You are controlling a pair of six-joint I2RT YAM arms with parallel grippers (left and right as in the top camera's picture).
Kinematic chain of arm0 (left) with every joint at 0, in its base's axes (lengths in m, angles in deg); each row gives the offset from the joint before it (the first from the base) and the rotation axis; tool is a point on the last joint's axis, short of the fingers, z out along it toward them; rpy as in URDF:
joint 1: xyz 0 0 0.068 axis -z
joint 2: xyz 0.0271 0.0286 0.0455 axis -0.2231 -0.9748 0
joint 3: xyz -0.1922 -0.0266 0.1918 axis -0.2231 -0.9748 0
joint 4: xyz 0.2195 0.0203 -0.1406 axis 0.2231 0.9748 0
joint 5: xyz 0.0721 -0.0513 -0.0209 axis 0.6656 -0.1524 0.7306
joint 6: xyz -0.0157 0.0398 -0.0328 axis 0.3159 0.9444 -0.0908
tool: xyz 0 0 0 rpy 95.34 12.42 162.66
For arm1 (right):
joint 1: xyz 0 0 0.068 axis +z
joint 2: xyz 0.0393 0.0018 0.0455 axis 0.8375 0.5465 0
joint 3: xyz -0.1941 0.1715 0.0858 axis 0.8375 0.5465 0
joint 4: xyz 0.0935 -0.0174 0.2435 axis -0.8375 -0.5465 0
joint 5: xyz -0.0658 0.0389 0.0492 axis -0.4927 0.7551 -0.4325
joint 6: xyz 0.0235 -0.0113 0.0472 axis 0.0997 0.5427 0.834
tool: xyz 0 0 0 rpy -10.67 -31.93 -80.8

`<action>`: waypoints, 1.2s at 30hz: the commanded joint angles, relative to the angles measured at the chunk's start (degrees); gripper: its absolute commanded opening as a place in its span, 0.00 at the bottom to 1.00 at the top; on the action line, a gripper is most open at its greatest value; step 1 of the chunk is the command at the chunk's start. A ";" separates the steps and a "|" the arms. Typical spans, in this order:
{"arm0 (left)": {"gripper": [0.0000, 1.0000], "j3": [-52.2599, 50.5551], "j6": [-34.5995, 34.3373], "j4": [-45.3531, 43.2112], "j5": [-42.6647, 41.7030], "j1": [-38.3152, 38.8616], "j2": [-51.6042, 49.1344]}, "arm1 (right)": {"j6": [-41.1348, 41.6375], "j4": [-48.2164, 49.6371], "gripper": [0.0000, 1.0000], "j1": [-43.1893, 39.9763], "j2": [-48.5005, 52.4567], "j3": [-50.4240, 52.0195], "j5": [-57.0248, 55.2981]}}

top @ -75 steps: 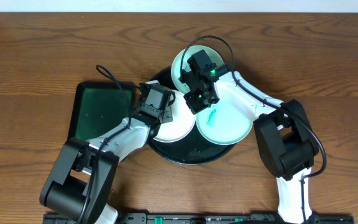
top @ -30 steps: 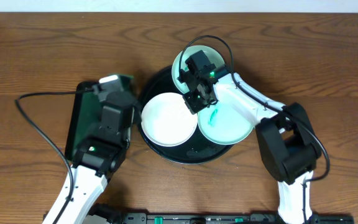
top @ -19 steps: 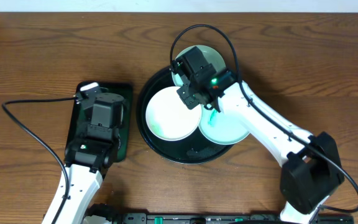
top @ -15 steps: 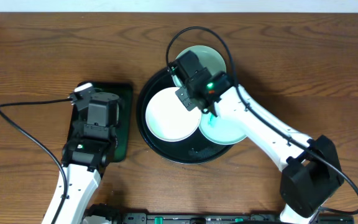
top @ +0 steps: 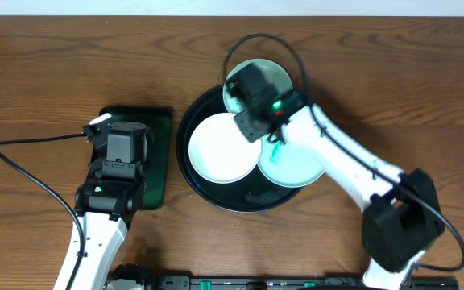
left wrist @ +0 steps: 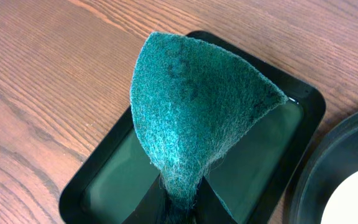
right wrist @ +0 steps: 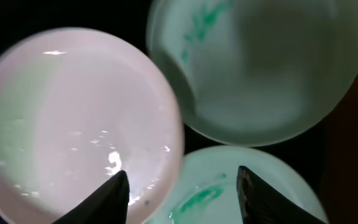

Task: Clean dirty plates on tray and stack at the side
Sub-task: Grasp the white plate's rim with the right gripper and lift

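The round black tray (top: 216,198) holds three plates. A white plate (top: 222,150) (right wrist: 73,118) lies at its left. One aqua plate (top: 269,75) (right wrist: 260,68) with a green smudge lies at the back. Another aqua plate (top: 300,167) (right wrist: 229,186) with a teal smear lies at the right. My right gripper (top: 252,127) (right wrist: 182,199) hovers open where the three plates meet, holding nothing. My left gripper (top: 123,138) (left wrist: 180,208) is shut on a teal-green scouring pad (left wrist: 191,112) over the dark-green tray (left wrist: 92,180).
The rectangular dark-green tray (top: 158,161) sits on the wooden table left of the black tray (left wrist: 334,155). The left arm's cable (top: 31,173) trails across the table at the left. The right arm's cable (top: 288,48) loops over the back plate.
My right gripper has opened above the plates and shifted slightly. My left arm has risen and moved well left, from the white plate to over the dark-green tray, still gripping the pad.
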State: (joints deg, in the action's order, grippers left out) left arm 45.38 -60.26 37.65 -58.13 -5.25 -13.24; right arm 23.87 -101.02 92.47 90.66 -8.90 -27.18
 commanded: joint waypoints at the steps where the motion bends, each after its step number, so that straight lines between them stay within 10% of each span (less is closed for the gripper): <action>1: 0.08 0.02 -0.68 0.07 -0.79 -0.24 -0.02 | 1.68 -1.11 0.54 -4.42 3.65 -0.20 11.69; 21: 0.07 0.02 -0.68 -0.35 -2.60 -0.24 -1.22 | -1.86 2.03 0.54 -7.85 12.28 -0.17 24.65; 29: 0.07 0.02 -0.68 -0.83 -2.60 -0.24 -1.22 | -1.86 3.52 0.27 -7.41 13.07 -0.17 24.83; 32: 0.07 0.02 -0.68 -0.81 -2.60 -0.24 -1.22 | -1.64 3.91 0.01 -7.43 13.07 -0.17 24.83; 36: 0.07 0.02 -0.68 -0.79 -2.60 -0.24 -1.22 | -0.20 5.38 0.01 -7.45 12.94 -0.17 24.52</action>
State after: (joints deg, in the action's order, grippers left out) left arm 45.38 -60.42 37.19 -61.06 -5.25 -14.18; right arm 22.69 -96.32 84.62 103.51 -8.92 -2.61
